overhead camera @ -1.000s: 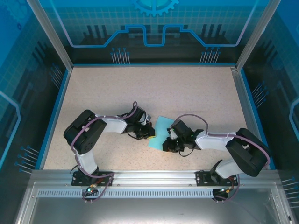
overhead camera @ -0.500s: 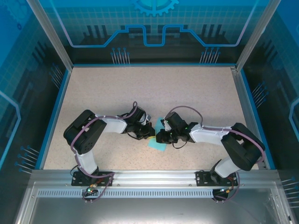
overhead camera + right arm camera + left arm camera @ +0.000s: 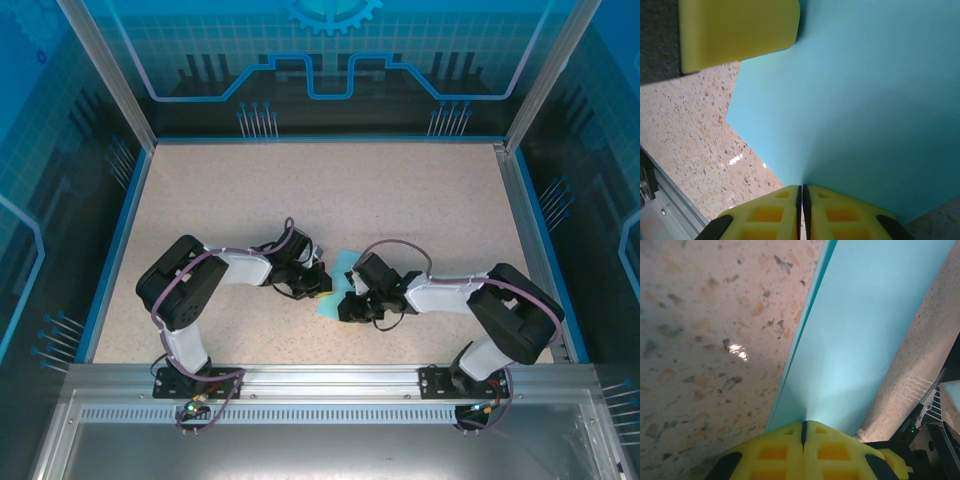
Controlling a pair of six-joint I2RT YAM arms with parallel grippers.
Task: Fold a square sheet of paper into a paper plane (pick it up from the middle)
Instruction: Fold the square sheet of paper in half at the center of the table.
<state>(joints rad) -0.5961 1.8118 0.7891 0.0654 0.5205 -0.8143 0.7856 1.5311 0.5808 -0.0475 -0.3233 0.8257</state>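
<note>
Currently the left gripper has its yellow fingers pressed together, pinching the edge of the square sheet of paper. The right gripper is only partly closed at the sheet, which fans out ahead of it. From above, the left gripper and right gripper sit close together at the near middle of the desk, with the light blue paper between and under them, low on the surface. In the left wrist view the paper's left border looks double-layered, so probably one fold is started. The right wrist view shows an angled corner near the desk. Progress: early, I'd say. There is no pointed dart shape and no clear centre crease. Left to do: most folds, creasing flat and the final plane shape.
</note>
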